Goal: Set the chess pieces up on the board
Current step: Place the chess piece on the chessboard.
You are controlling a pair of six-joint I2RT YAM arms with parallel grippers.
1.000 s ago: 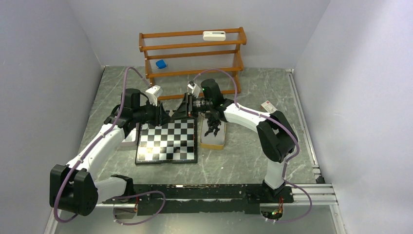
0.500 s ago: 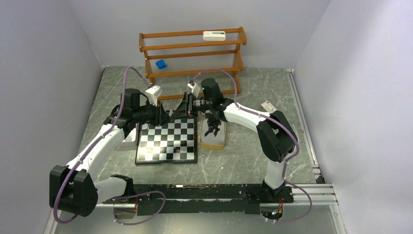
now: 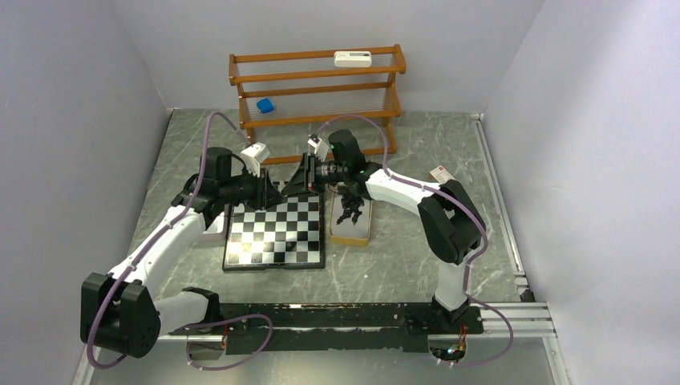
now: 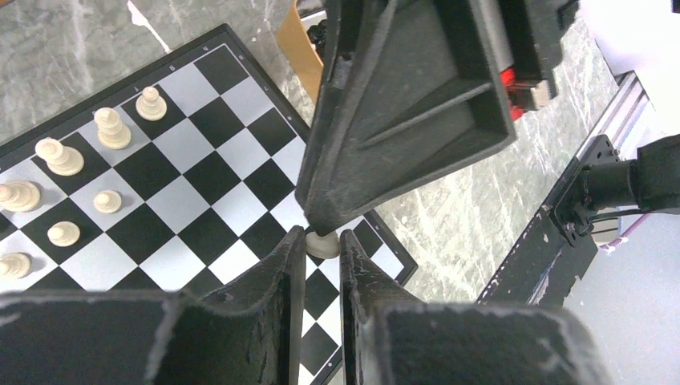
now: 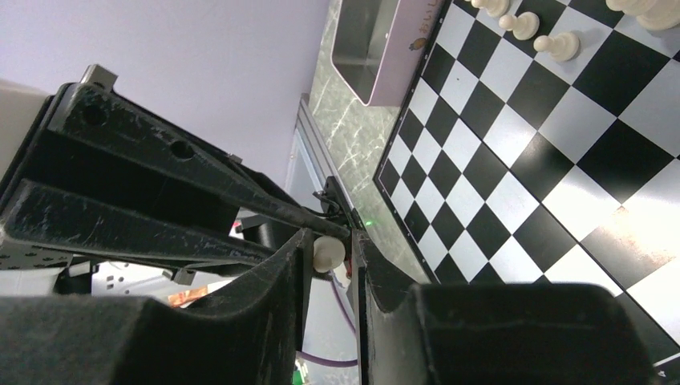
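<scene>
Right gripper [image 5: 331, 241] edged left, straddling cream piece [image 5: 329, 254] (half hidden)

Left arm [image 3: 172, 233] and right arm [image 3: 401, 191] extend forward and inward. Left gripper [image 4: 322, 239] and right gripper [image 5: 330, 241] meet tip to tip, only the left clamping one cream chess piece [image 5: 329, 255].

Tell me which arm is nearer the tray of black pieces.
Right. The right arm passes by the tray's far end. The left arm lies on the opposite side, with the board between it and the tray.
</scene>
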